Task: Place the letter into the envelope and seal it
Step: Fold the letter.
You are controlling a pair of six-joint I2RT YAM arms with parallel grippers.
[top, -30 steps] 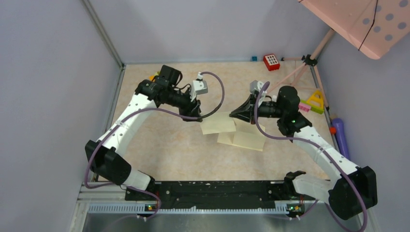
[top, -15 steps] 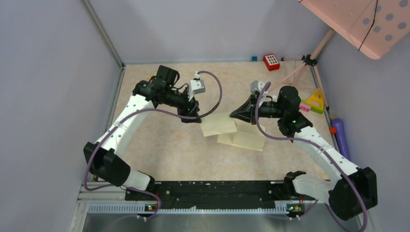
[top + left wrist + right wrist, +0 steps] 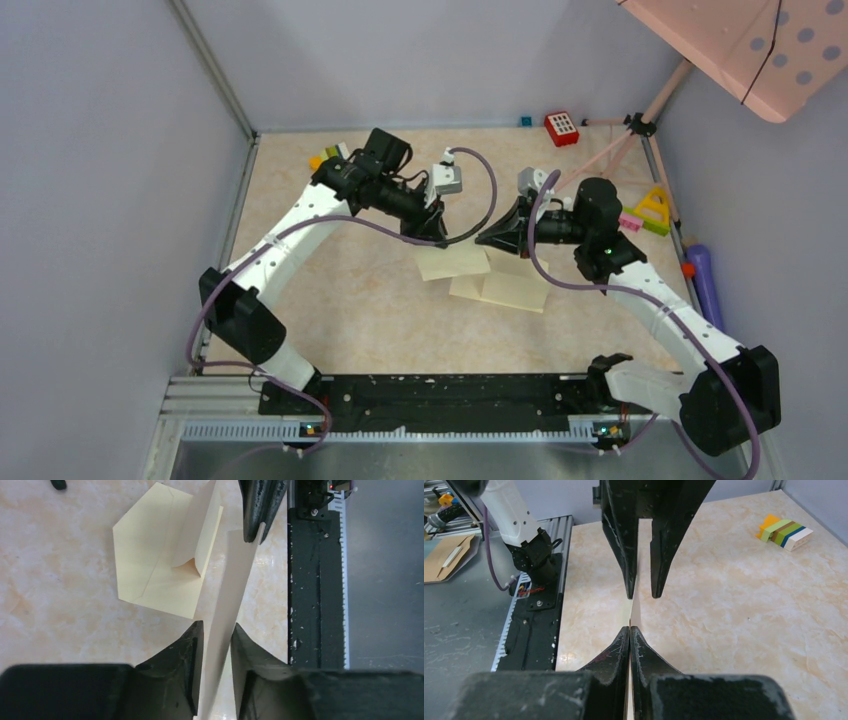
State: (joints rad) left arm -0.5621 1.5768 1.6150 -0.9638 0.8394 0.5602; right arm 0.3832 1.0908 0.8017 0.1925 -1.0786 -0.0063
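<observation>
Shifting around letter, seemingly: left gripper

Near end of letter, cut off

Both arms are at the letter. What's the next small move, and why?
Probably close the left gripper on the letter. It straddles the paper with gaps on either side, while the right gripper is shut on the far end. The envelope lies on the table, flap open.
</observation>
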